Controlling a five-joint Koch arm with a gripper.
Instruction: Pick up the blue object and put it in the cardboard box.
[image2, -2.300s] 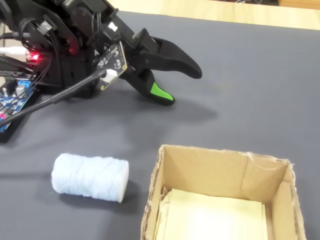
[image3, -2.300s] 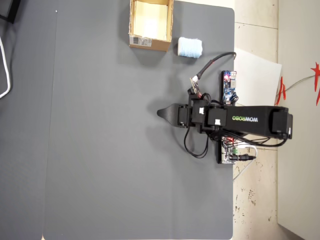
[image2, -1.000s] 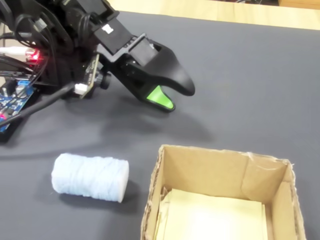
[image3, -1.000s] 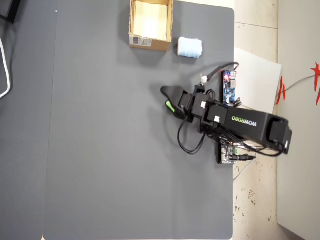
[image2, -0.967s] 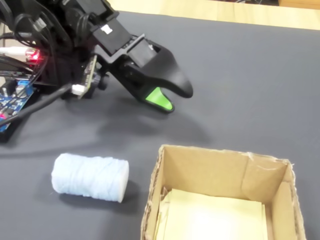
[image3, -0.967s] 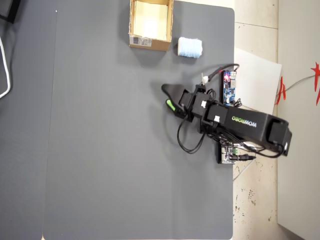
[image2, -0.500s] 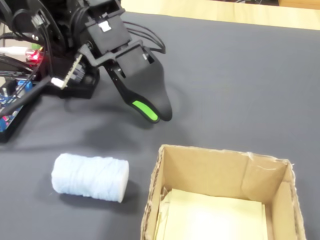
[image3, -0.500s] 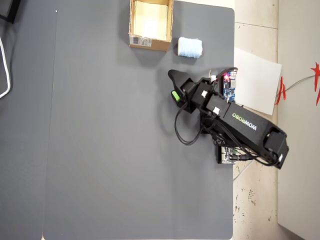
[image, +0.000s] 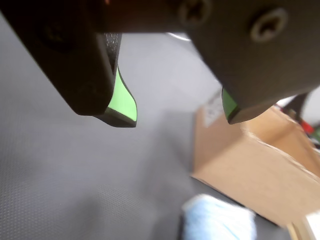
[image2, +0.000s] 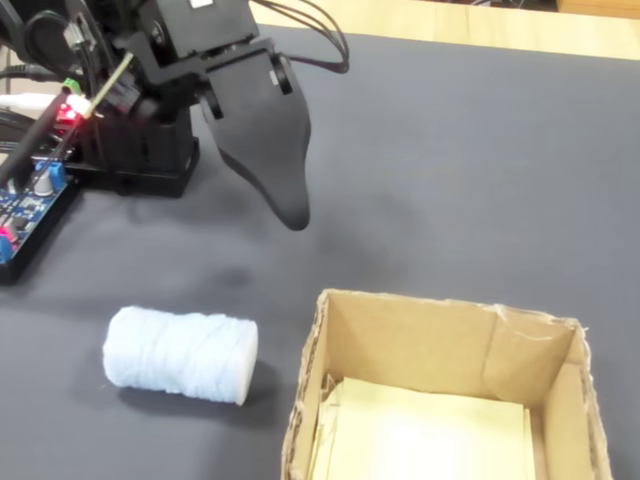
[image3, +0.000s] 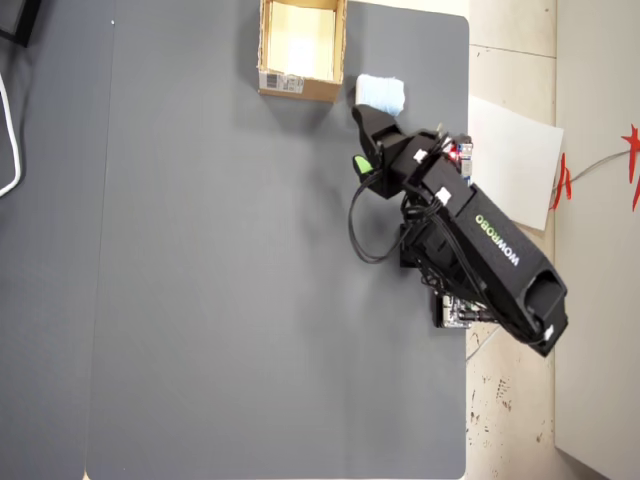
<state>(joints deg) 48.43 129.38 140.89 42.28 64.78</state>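
The blue object, a pale light-blue roll, lies on its side on the dark grey mat just left of the cardboard box in the fixed view. The wrist view shows the roll at the bottom edge beside the box. From overhead the roll sits right of the box, whose white label faces the arm. My gripper is open, its green-padded jaws wide apart with nothing between them. It hovers above the mat, short of the roll.
The arm's base and a blue circuit board with cables stand at the left of the fixed view. A white sheet lies beyond the mat's right edge in the overhead view. A white cable runs at the far left.
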